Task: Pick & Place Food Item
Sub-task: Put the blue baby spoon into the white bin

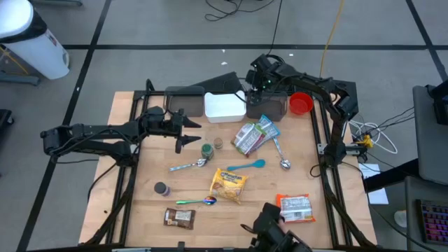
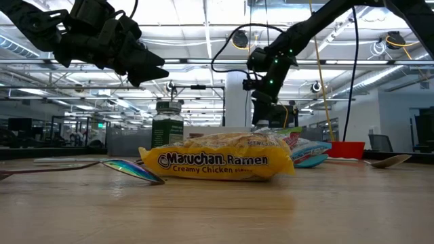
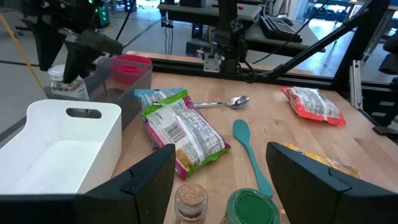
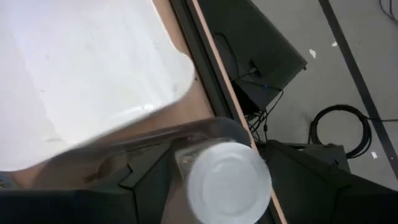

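My right gripper (image 1: 262, 85) hangs over the far middle of the table, shut on a small white-lidded jar (image 4: 227, 180) with a paper label (image 3: 67, 87). The jar is beside a clear grey bin (image 3: 124, 78) and a white bin (image 1: 225, 106). My left gripper (image 1: 187, 134) waits open above the table's left middle and holds nothing. A green-lidded jar (image 3: 252, 208) and a small spice jar (image 3: 189, 198) stand just in front of it. A yellow ramen packet (image 1: 229, 184) lies flat near the table's middle. My right gripper pinches the jar between its two fingers, one finger (image 4: 152, 180) on each side just below the white lid (image 4: 229, 177). The fingers slant down from above. The jar hangs a little tilted at the grey bin's edge; I cannot tell whether its lower end rests on anything.
Green and pink packets (image 1: 253, 135), a teal spoon (image 1: 246, 165) and a metal spoon (image 1: 283, 159) lie mid-table. A red cup (image 1: 301, 103) stands at the far right and a dark tray (image 1: 183, 101) at the far left. An orange packet (image 1: 295, 208), a brown packet (image 1: 178, 218) and a small dark jar (image 1: 162, 188) lie near the front.
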